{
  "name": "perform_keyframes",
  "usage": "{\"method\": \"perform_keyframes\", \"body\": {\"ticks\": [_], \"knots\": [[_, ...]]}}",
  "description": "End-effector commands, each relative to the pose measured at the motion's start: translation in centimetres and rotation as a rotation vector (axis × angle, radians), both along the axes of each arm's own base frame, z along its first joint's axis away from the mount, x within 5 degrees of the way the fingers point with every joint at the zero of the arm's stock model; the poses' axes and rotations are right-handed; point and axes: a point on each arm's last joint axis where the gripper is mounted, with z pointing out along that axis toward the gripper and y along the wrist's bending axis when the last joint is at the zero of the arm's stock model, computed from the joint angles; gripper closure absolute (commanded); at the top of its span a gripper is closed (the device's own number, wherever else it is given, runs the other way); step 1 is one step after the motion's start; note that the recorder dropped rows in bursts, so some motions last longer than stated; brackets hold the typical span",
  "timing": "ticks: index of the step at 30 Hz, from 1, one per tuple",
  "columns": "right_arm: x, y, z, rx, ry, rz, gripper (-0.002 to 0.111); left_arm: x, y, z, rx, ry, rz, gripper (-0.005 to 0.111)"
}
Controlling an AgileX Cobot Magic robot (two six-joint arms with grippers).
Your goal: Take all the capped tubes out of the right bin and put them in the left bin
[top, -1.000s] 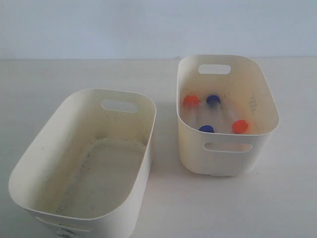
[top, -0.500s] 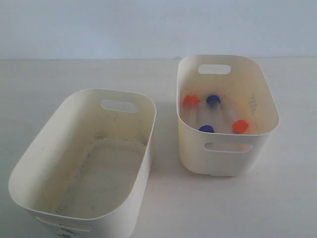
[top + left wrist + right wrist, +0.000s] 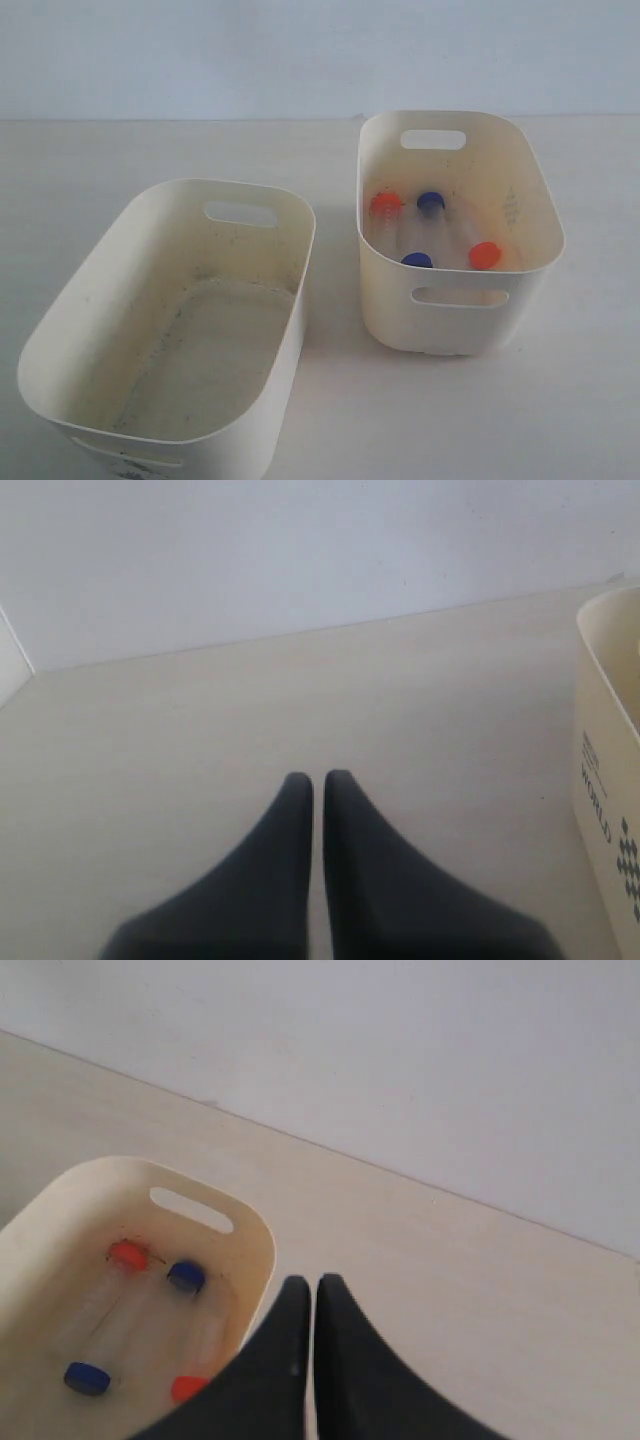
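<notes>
Several capped tubes lie in the right bin [image 3: 540, 215]: one with an orange-red cap [image 3: 386, 203], one with a blue cap [image 3: 430, 202], another blue-capped one [image 3: 417, 260] and another orange-red-capped one [image 3: 485, 254]. The right wrist view shows the same tubes [image 3: 128, 1254] [image 3: 186, 1275] [image 3: 87, 1377] [image 3: 187, 1388] inside that bin [image 3: 255, 1250]. The left bin [image 3: 120, 235] holds nothing but dark speckles. My left gripper [image 3: 317, 778] is shut over bare table, beside a bin wall [image 3: 605, 780]. My right gripper [image 3: 312, 1282] is shut, high over the table. Neither gripper shows in the exterior view.
Both bins stand on a pale tabletop [image 3: 150, 150] with a plain white wall [image 3: 300, 50] behind. The bin wall in the left wrist view carries printed text and a dotted diamond mark [image 3: 628, 855].
</notes>
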Motion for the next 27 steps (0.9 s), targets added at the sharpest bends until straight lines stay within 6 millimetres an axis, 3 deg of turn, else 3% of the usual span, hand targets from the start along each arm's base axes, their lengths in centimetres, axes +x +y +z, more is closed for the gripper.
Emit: {"method": "perform_keyframes", "body": {"ticks": [1, 10, 16, 20, 24, 27], "knots": [[1.4, 0.0, -0.2, -0.005, -0.031, -0.001, 0.107, 0.0, 0.0, 0.2, -0.013, -0.015, 0.002, 0.102], [4.6, 0.6, -1.8, 0.141, -0.033, -0.018, 0.107, 0.0, 0.0, 0.2, -0.013, -0.015, 0.002, 0.102], [8.1, 1.8, -6.0, 0.378, 0.155, -0.041, 0.107, 0.0, 0.0, 0.2, -0.013, -0.015, 0.002, 0.102], [9.4, 3.4, -8.5, 0.374, 0.261, 0.018, 0.107, 0.0, 0.0, 0.2, -0.013, -0.015, 0.002, 0.102], [10.0, 6.1, -7.6, 0.335, 0.234, 0.118, 0.107, 0.0, 0.0, 0.2, -0.013, -0.015, 0.002, 0.102], [10.7, 8.5, -4.3, 0.316, 0.176, 0.165, 0.109, 0.0, 0.0, 0.2, -0.013, -0.015, 0.002, 0.102]]}}
